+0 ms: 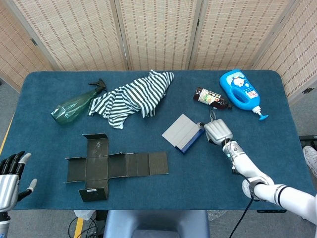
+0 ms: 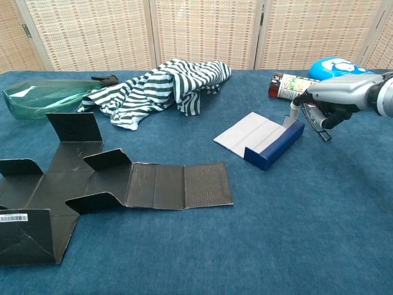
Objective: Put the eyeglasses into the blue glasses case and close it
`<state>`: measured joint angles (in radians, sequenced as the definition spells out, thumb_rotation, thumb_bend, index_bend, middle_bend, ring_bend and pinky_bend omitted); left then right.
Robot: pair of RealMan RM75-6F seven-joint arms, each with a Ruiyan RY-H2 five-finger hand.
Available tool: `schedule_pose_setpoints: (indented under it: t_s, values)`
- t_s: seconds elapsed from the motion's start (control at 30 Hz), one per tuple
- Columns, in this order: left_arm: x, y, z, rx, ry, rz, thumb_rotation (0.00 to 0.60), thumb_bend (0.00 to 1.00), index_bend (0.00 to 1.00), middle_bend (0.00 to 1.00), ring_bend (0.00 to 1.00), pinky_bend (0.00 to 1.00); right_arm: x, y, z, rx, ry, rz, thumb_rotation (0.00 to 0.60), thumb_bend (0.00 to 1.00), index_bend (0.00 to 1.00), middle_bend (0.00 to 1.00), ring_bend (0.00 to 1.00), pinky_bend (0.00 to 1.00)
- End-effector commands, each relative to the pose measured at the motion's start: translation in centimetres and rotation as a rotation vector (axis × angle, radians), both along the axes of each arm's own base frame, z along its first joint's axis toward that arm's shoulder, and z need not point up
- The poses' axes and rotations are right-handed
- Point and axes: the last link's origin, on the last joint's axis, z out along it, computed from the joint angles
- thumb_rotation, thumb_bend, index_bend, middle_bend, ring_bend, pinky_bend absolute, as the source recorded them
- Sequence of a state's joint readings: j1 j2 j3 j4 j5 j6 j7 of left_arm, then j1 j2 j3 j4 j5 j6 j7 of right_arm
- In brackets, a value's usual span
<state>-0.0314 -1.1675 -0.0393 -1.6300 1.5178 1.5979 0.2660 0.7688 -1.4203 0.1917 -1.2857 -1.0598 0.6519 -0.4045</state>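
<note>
The blue glasses case (image 1: 184, 133) (image 2: 261, 138) lies open on the blue table, its grey flap spread flat toward the far left. The black eyeglasses (image 1: 212, 115) (image 2: 320, 130) lie folded on the cloth just right of the case, partly hidden under my right hand (image 1: 218, 132) (image 2: 336, 94). That hand hovers palm down over them, its fingers (image 2: 296, 107) pointing down beside the case's right end; no grip on the glasses shows. My left hand (image 1: 10, 178) stays at the near left table edge, fingers apart and holding nothing.
A brown bottle (image 1: 210, 96) (image 2: 287, 86) and a blue detergent bottle (image 1: 240, 93) (image 2: 334, 64) lie just behind the glasses. A striped shirt (image 1: 133, 96) (image 2: 159, 86) and a green spray bottle (image 1: 74, 105) lie at the back left. A flattened black carton (image 1: 109, 166) (image 2: 92, 184) covers the near left.
</note>
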Motion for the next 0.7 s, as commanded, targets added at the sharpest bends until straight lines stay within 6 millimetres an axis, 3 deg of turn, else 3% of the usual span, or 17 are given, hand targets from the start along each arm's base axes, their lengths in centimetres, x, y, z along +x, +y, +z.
schedule_pose_setpoints:
  t_s: [0.03,0.4,0.7]
  values:
    - [-0.1,0.0,0.0,0.0,0.002,0.004,0.6,0.32,0.17,0.14,0.15,0.19,0.0,-0.6,-1.1,0.014,0.007,-0.012,0.6,0.88,0.26,0.99,1.0,0.89]
    - [-0.1,0.1,-0.1,-0.001,-0.001,0.003,0.6,0.32,0.17,0.14,0.15,0.19,0.1,-1.7,-2.3,0.029,0.032,-0.01,0.6,0.88,0.28,0.99,1.0,0.89]
    - [-0.4,0.1,-0.2,-0.006,-0.006,0.013,0.6,0.32,0.17,0.14,0.15,0.19,-1.7,2.4,-0.5,0.112,0.081,0.019,0.6,0.88,0.38,0.99,1.0,0.89]
